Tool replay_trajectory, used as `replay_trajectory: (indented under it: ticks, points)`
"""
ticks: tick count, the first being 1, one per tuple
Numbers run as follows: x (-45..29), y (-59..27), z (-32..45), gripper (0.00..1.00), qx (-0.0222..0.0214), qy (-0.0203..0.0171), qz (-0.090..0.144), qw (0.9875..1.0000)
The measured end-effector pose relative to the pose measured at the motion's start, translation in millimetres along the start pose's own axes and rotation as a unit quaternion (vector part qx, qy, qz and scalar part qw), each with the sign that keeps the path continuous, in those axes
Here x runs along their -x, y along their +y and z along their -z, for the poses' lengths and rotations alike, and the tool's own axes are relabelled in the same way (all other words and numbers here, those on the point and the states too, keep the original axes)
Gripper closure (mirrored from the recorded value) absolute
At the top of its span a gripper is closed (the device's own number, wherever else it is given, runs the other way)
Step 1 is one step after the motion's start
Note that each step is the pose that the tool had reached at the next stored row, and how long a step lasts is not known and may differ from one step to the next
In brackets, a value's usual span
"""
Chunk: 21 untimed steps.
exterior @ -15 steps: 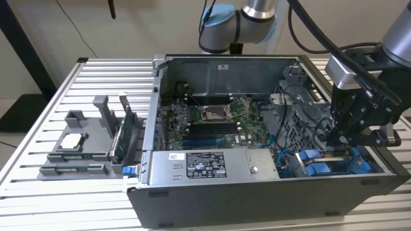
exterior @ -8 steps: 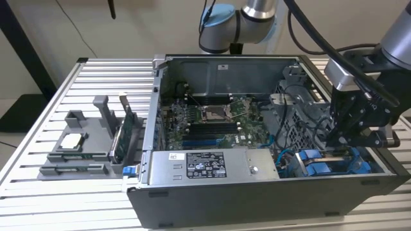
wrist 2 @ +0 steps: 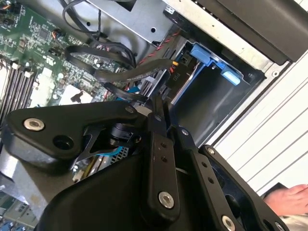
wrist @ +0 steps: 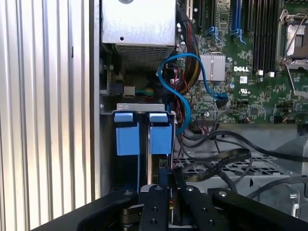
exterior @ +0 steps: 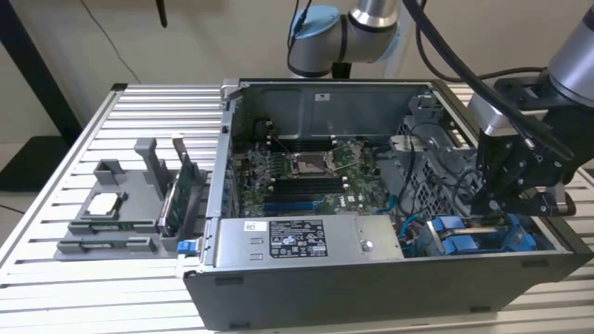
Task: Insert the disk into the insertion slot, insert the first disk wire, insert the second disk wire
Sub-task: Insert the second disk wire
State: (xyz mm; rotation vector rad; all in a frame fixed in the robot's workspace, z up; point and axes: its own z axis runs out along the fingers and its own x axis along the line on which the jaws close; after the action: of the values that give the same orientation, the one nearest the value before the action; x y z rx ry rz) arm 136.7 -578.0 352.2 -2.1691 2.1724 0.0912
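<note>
The disk [wrist: 160, 137] stands in the insertion slot [wrist: 139, 107], its blue carrier tab beside a second blue tab [wrist: 126, 134]. In the second wrist view the disk's silver side [wrist 2: 186, 82] shows, with an open dark bay [wrist 2: 211, 108] next to it. My gripper [wrist: 166, 174] hangs right over the disk's edge, fingers pressed together on the end of a flat black disk wire [wrist: 216, 161]. That wire [wrist 2: 127, 74] loops back over the motherboard. In the exterior view the gripper [exterior: 490, 210] reaches down into the case's near right corner, above the blue bay [exterior: 474, 240].
The grey power-supply box [exterior: 307, 240] lies along the case's front wall. A blue cable [wrist: 185, 96] and black cable bundles [wrist: 269, 149] crowd the space beside the bay. A grey parts tray [exterior: 121, 209] stands on the slatted table. A person's hand [wrist 2: 288, 199] is outside the case.
</note>
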Motion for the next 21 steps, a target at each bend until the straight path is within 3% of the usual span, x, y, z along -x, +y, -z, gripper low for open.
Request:
replay_trajectory:
  ticks: [5, 21]
  points:
    - [-0.9, -6.0, -2.8, 0.84, 0.0000, -0.0001, 0.000, 1.0000]
    - [-2.2, -8.9, -11.3, 0.84, -0.0009, -0.0002, -0.001, 1.0000]
